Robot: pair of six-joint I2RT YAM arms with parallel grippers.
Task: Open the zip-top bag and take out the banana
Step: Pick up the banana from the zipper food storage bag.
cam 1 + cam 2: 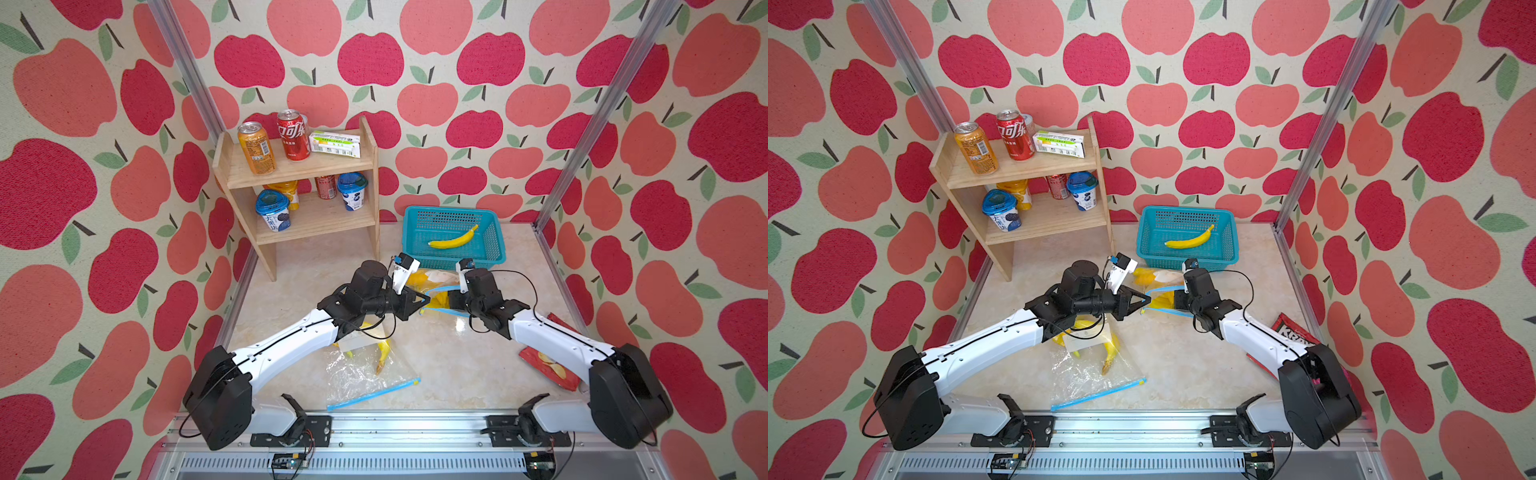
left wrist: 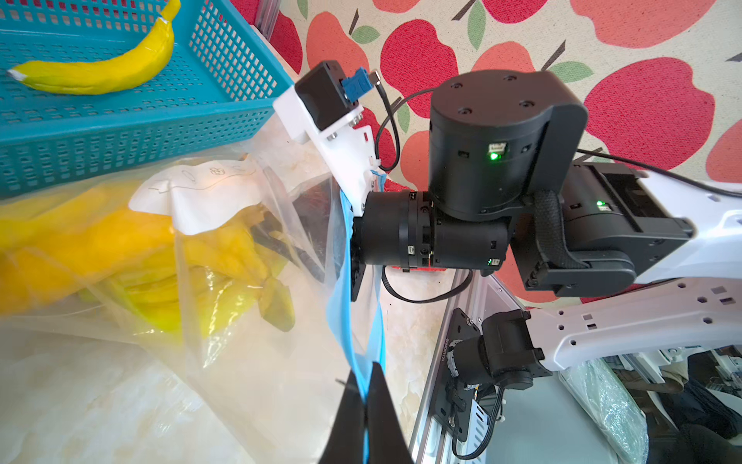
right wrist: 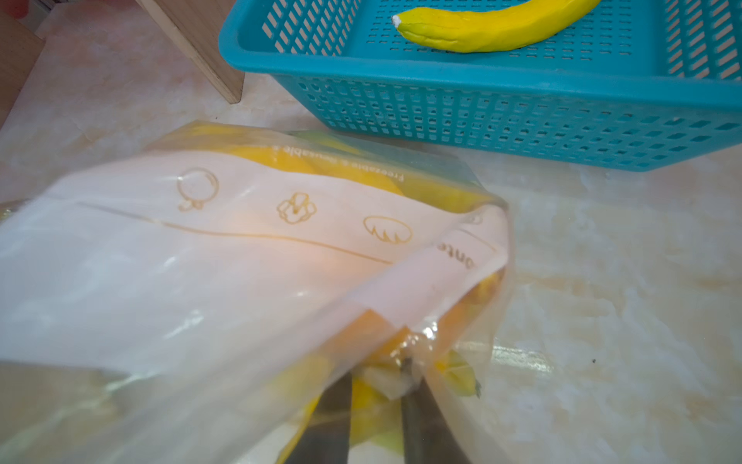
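Note:
The zip-top bag (image 1: pixel 436 279) (image 1: pixel 1160 277) lies mid-table in front of the basket, with yellow bananas (image 2: pixel 120 249) inside. My left gripper (image 1: pixel 426 300) (image 2: pixel 363 395) is shut on the bag's blue zip strip (image 2: pixel 347 281), pinching it at one end of the mouth. The two blue edges stand apart, so the mouth gapes. My right gripper (image 1: pixel 451 299) (image 3: pixel 377 381) reaches in through that mouth. Its fingers (image 3: pixel 417 418) are part open inside the bag, above the bananas, and not yet closed on one. The clear plastic with its white label (image 3: pixel 241 241) blurs the fingertips.
A teal basket (image 1: pixel 496 243) behind the bag holds one loose banana (image 1: pixel 455 239). A second zip bag (image 1: pixel 361 374) with bananas lies near the front edge under my left arm. A wooden shelf (image 1: pixel 299 166) of cans and cups stands back left. A red chips bag (image 1: pixel 548 365) lies right.

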